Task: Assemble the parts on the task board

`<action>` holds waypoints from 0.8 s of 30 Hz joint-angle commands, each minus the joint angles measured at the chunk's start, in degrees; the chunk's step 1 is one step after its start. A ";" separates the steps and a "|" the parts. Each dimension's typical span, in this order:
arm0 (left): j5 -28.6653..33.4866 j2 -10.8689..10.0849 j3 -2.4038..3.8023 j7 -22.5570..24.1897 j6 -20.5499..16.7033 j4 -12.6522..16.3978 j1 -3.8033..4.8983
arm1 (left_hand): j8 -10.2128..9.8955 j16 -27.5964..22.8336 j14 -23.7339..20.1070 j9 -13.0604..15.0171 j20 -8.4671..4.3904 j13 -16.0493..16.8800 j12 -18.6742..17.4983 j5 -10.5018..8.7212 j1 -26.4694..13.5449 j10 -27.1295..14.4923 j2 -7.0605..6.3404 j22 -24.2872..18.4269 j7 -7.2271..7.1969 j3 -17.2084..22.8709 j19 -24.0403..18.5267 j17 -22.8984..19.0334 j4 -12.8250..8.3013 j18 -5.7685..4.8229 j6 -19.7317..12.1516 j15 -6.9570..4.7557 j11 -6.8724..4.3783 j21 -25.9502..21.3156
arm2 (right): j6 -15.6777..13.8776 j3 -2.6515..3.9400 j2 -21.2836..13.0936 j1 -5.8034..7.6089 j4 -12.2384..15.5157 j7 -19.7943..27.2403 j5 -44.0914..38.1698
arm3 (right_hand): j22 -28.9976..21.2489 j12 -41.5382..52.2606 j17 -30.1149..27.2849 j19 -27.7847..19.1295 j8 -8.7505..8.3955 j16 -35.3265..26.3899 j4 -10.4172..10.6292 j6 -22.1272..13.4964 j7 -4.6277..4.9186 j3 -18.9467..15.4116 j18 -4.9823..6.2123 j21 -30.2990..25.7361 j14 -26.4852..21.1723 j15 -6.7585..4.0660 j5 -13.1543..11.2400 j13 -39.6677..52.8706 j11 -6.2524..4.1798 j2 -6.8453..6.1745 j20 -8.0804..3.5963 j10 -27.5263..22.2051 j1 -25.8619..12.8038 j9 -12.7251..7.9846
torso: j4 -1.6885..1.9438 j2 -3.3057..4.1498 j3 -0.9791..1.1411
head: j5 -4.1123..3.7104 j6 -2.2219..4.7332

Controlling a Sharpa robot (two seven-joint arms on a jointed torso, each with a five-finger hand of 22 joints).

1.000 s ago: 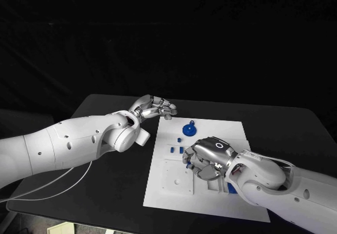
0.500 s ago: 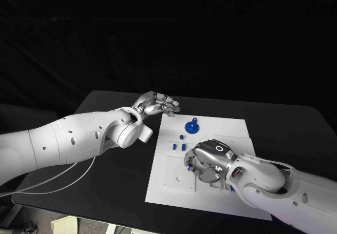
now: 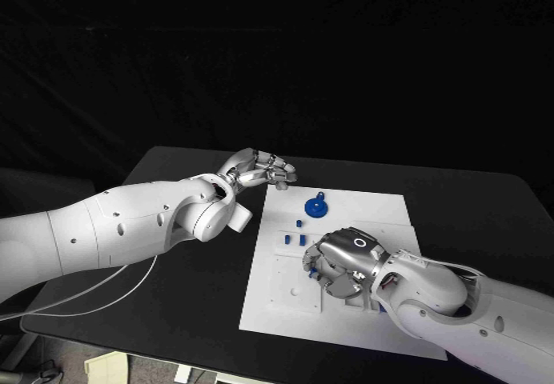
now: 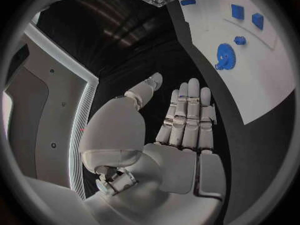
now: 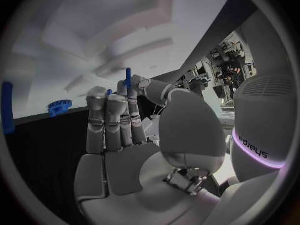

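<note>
The white task board (image 3: 375, 216) lies in the middle of the black table. A blue gear (image 3: 315, 210) sits near its far edge, with small blue parts (image 3: 292, 238) beside a raised white block (image 3: 289, 292). My right hand (image 3: 344, 264) hovers over the board's middle. It pinches a thin blue pin (image 5: 128, 77) between thumb and a fingertip, upright. My left hand (image 3: 261, 170) is off the board's far left corner, above the table. Its fingers (image 4: 187, 112) are stretched out with nothing in them. The gear (image 4: 224, 55) and blue parts (image 4: 237, 11) lie beyond them.
Bare black table (image 3: 185, 272) lies left of the board under my left arm, and more (image 3: 473, 208) to the right. Another blue piece (image 3: 379, 310) shows on the board beside my right forearm. A loose white cable (image 3: 104, 296) hangs off the left arm.
The camera has shifted slightly, so the whole picture has moved. Relative to the board, neither hand has visibly moved.
</note>
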 commanded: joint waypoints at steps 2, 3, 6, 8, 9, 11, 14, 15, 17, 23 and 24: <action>0.38 0.10 0.05 0.44 0.20 0.19 0.05 | 0.27 -0.28 -0.12 -0.07 0.28 -0.09 -0.27 0.29 0.37 -0.34 0.38 0.06 0.03 0.00 -0.16 0.08 0.34 0.17 -0.34 0.38 0.09 -0.29 | 0.36 -0.04 0.06 -0.09 -0.10 -1.25 -2.78 | 0.79 0.17 -0.09 0.03 0.18 -0.10 -0.05 -0.01 0.23 -0.23 3.06 -0.32 -0.02 -0.23 0.22 0.11 0.77 0.27 -0.25 3.20 0.49 0.10 | 0.04 0.00 -0.01 | -0.02 -0.07; 0.38 0.09 0.05 0.43 0.23 0.20 0.05 | 0.27 -0.29 -0.13 -0.07 0.28 -0.09 -0.27 0.29 0.37 -0.34 0.38 0.06 0.03 0.00 -0.15 0.09 0.34 0.17 -0.34 0.38 0.09 -0.29 | 0.40 -0.04 0.10 -0.09 -0.11 -1.33 -2.83 | 0.79 0.17 -0.09 0.03 0.18 -0.10 -0.07 0.00 0.23 -0.24 3.06 -0.32 -0.02 -0.23 0.22 0.12 0.77 0.25 -0.25 3.21 0.50 0.10 | 0.04 0.00 0.01 | -0.01 -0.10; 0.38 0.08 0.05 0.43 0.23 0.20 0.05 | 0.28 -0.32 -0.13 -0.07 0.28 -0.09 -0.28 0.28 0.37 -0.34 0.37 0.07 0.03 0.00 -0.15 0.12 0.34 0.18 -0.35 0.38 0.09 -0.30 | 0.66 -0.04 0.19 -0.10 -0.15 -1.81 -3.85 | 0.80 0.16 -0.10 0.03 0.19 -0.10 -0.11 0.02 0.21 -0.24 3.06 -0.31 0.00 -0.24 0.21 0.13 0.76 0.22 -0.26 3.24 0.53 0.11 | 0.02 0.00 0.02 | 0.00 -0.11; 0.38 0.08 0.05 0.40 0.27 0.21 0.05 | 0.28 -0.33 -0.14 -0.07 0.28 -0.09 -0.29 0.28 0.37 -0.35 0.37 0.07 0.03 0.00 -0.15 0.14 0.35 0.18 -0.36 0.38 0.09 -0.31 | 0.99 -0.04 0.18 -0.10 -0.19 -1.90 -3.89 | 0.80 0.15 -0.10 0.03 0.20 -0.10 -0.13 0.03 0.21 -0.24 3.06 -0.31 0.01 -0.24 0.21 0.13 0.76 0.20 -0.27 3.25 0.54 0.11 | -0.01 0.00 0.02 | 0.02 -0.15; 0.38 0.08 0.05 0.38 0.31 0.22 0.05 | 0.28 -0.34 -0.14 -0.08 0.28 -0.09 -0.29 0.28 0.38 -0.35 0.37 0.08 0.03 0.00 -0.15 0.14 0.35 0.18 -0.36 0.38 0.09 -0.31 | 1.06 -0.04 0.18 -0.10 -0.19 -1.92 -3.90 | 0.80 0.15 -0.10 0.04 0.20 -0.10 -0.14 0.04 0.21 -0.24 3.06 -0.31 0.01 -0.24 0.21 0.14 0.75 0.19 -0.27 3.25 0.55 0.12 | -0.01 0.00 0.02 | 0.02 -0.15; 0.38 0.06 0.05 0.36 0.34 0.26 0.05 | 0.29 -0.35 -0.14 -0.08 0.29 -0.09 -0.29 0.28 0.38 -0.35 0.37 0.08 0.03 0.00 -0.15 0.16 0.35 0.18 -0.36 0.39 0.09 -0.32 | 0.99 -0.04 0.22 -0.10 -0.15 -1.94 -4.13 | 0.80 0.15 -0.10 0.04 0.20 -0.10 -0.14 0.04 0.21 -0.24 3.06 -0.31 0.01 -0.24 0.21 0.14 0.75 0.18 -0.27 3.26 0.55 0.12 | -0.02 0.00 0.01 | 0.03 -0.20; 0.38 0.08 0.05 0.34 0.36 0.28 0.05 | 0.29 -0.37 -0.15 -0.08 0.29 -0.09 -0.29 0.28 0.38 -0.34 0.38 0.09 0.03 0.00 -0.15 0.19 0.35 0.18 -0.36 0.39 0.09 -0.32 | 0.94 -0.04 0.31 -0.10 -0.10 -1.86 -4.16 | 0.80 0.15 -0.11 0.04 0.20 -0.10 -0.15 0.05 0.20 -0.24 3.06 -0.31 0.02 -0.25 0.20 0.14 0.75 0.18 -0.27 3.27 0.56 0.12 | -0.05 -0.01 0.03 | 0.04 -0.21; 0.38 0.08 0.05 0.34 0.36 0.27 0.05 | 0.29 -0.38 -0.15 -0.08 0.29 -0.09 -0.30 0.28 0.38 -0.34 0.38 0.09 0.03 0.00 -0.15 0.19 0.35 0.18 -0.37 0.39 0.09 -0.33 | 1.03 -0.04 0.33 -0.10 -0.10 -1.82 -4.15 | 0.80 0.14 -0.11 0.04 0.20 -0.10 -0.16 0.05 0.20 -0.24 3.06 -0.31 0.02 -0.25 0.20 0.15 0.75 0.17 -0.27 3.27 0.56 0.12 | -0.05 -0.01 0.03 | 0.04 -0.21; 0.38 0.09 0.05 0.32 0.39 0.29 0.05 | 0.30 -0.40 -0.15 -0.08 0.29 -0.09 -0.30 0.28 0.39 -0.34 0.37 0.09 0.03 0.00 -0.15 0.22 0.35 0.18 -0.37 0.39 0.09 -0.33 | 1.45 -0.05 0.42 -0.10 -0.13 -1.62 -3.89 | 0.81 0.14 -0.11 0.04 0.21 -0.10 -0.16 0.06 0.20 -0.25 3.06 -0.31 0.03 -0.25 0.20 0.15 0.75 0.17 -0.27 3.28 0.56 0.13 | 0.00 0.00 0.04 | 0.07 -0.17; 0.38 0.05 0.04 0.20 0.44 0.28 0.05 | 0.31 -0.45 -0.17 -0.09 0.29 -0.09 -0.31 0.27 0.41 -0.35 0.37 0.11 0.03 0.00 -0.15 0.28 0.34 0.19 -0.38 0.40 0.09 -0.35 | 2.90 -0.13 0.38 -0.10 0.05 -1.01 -3.32 | 0.81 0.13 -0.12 0.05 0.21 -0.10 -0.15 0.07 0.20 -0.27 3.06 -0.31 0.04 -0.25 0.21 0.16 0.75 0.19 -0.27 3.29 0.53 0.13 | -0.06 0.01 0.01 | 0.08 -0.31; 0.38 0.06 0.04 0.18 0.46 0.29 0.05 | 0.31 -0.46 -0.17 -0.09 0.29 -0.09 -0.32 0.27 0.41 -0.35 0.36 0.11 0.04 0.00 -0.15 0.29 0.35 0.19 -0.39 0.40 0.10 -0.36 | 3.24 -0.16 0.38 -0.10 0.07 -0.96 -3.25 | 0.81 0.12 -0.12 0.05 0.21 -0.10 -0.14 0.07 0.20 -0.28 3.06 -0.31 0.04 -0.25 0.21 0.16 0.75 0.20 -0.27 3.29 0.52 0.13 | -0.06 0.01 0.01 | 0.08 -0.31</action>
